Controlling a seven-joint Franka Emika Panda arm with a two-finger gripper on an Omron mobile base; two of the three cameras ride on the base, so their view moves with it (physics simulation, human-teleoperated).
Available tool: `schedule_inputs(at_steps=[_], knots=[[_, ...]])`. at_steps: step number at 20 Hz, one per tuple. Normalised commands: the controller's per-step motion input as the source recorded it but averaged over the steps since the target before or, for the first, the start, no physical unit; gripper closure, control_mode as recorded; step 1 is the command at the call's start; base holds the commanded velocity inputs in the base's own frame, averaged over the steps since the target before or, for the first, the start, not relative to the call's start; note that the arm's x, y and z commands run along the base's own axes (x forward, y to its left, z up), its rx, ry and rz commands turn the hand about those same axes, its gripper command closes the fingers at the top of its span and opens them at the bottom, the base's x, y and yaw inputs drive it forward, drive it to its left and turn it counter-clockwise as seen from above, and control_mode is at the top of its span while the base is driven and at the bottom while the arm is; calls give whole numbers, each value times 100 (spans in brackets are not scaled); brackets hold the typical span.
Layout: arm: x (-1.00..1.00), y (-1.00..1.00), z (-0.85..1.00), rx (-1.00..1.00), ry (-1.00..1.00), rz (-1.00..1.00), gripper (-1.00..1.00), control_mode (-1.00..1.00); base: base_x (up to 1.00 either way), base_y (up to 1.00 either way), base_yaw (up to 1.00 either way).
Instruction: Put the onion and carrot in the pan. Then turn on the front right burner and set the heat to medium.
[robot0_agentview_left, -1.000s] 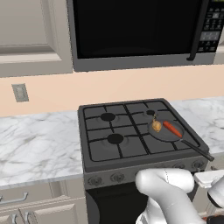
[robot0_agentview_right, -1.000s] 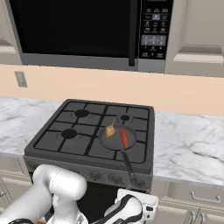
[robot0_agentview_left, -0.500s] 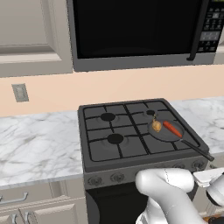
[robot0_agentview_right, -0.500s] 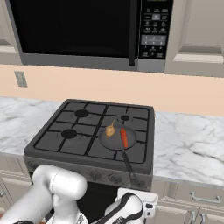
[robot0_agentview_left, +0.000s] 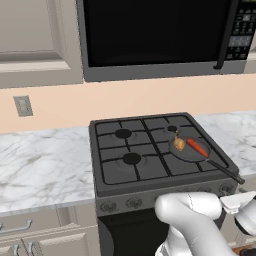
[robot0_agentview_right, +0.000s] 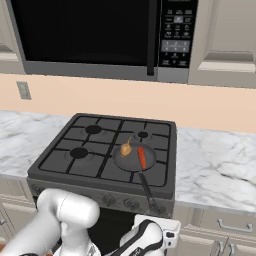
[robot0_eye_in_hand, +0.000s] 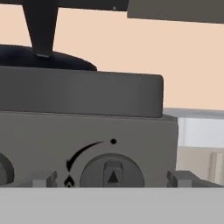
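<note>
At the bottom of the hand view the two dark fingertips (robot0_eye_in_hand: 43, 178) are standing wide apart, holding nothing, with the gripper (robot0_eye_in_hand: 113, 179) lining up on a round knob (robot0_eye_in_hand: 113, 174) in the lower centre of the frame; its pointer mark is facing up and a curved arrow with a flame sign is sitting at its upper left. Judging by the stove's right corner just beside it, this is probably the knob at the right end of the panel, though whether that one serves the front right burner I cannot tell, so gripping the wrong knob is one risk. Another is the fingers closing off-centre and slipping round the knob, or turning it too far past medium. Further back, the pan (robot0_agentview_right: 131, 161) is resting on the front right burner of the stove (robot0_agentview_right: 60, 161), right of centre in the right base view, with the onion (robot0_agentview_right: 126, 148) and the carrot (robot0_agentview_right: 141, 157) lying inside it side by side. Its long handle (robot0_agentview_right: 148, 191) is reaching out over the front edge above the knobs, so a rising hand could be knocking it and shifting the pan.
</note>
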Motion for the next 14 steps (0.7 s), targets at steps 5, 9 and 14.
schedule_inputs(at_steps=[5,9,14], knots=[[13,1,-24,-2,0,0,-100,-100,0,0,0],[11,0,-1,-1,0,0,-100,-100,0,0,0],[17,0,0,0,0,0,-100,-100,0,0,0]])
